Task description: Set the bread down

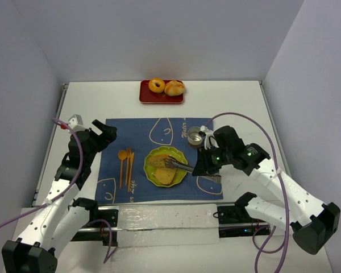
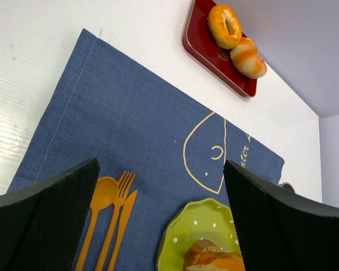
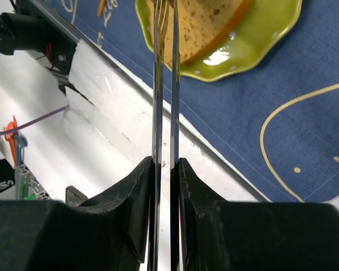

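From above, both slices of bread (image 1: 163, 177) lie on the green plate (image 1: 181, 156). The right gripper (image 1: 202, 168), just right of the plate, reaches in with tongs (image 1: 179, 165).

Left wrist: the left gripper (image 2: 161, 220) hangs wide open and empty left of the plate, probably keeping clear.

Right wrist: the gripper is clamped on the tongs, pressing their tips together at a slice's edge, likely to let it go onto the plate.

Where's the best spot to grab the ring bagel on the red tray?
Probably pinch one side of the ring through its hole, coming straight down from above. The bagel lies on the red tray with its hole facing up. The bun sits close beside it, so take the side away from the bun.
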{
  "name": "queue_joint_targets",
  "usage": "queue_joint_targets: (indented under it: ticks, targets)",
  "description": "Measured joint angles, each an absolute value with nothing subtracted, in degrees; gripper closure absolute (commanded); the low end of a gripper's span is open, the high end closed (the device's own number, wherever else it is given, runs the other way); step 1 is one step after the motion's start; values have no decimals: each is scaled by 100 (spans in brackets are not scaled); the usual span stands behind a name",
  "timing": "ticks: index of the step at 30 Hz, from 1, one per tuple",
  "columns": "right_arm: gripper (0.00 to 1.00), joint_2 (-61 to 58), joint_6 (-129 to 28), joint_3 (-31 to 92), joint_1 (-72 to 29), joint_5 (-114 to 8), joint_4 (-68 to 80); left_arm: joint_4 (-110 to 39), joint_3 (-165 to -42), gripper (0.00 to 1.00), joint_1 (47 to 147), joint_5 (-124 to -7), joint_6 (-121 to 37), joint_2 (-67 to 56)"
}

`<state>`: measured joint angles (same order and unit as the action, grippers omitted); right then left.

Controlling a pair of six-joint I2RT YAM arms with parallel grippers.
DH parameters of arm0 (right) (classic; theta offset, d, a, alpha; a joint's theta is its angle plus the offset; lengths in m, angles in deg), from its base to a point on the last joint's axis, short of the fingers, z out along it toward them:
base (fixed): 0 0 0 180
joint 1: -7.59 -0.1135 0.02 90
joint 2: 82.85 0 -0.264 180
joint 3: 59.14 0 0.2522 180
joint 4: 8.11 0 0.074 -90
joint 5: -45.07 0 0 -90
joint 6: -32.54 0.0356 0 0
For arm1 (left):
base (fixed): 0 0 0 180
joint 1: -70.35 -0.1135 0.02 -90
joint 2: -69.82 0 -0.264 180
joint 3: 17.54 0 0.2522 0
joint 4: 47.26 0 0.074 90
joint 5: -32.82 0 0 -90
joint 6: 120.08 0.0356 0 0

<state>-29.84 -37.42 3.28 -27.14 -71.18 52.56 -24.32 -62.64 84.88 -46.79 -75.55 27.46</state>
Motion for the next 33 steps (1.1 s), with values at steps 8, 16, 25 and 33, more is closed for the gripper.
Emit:
queue_joint_targets:
  ticks: [8, 16, 25, 33]
  targets:
    - [82, -2696, -3707, 143, -2719, -7110, 5282, -2453, -6264, 1, 8488, -4699, -7589, 2585]
    - [62, -2571, -3619, 162, -2719, -6957, 5286, -2468, -6264, 1, 8488, -4699, -7595, 2583]
    - [51, -2517, -3606, 281, -2726, -6808, 5338, -2468, -6264, 1, 8488, -4699, -7597, 2586]
    - [46, -2645, -3606, 351, -2728, -6740, 5396, -2468, -6264, 1, 8488, -4699, -7597, 2588]
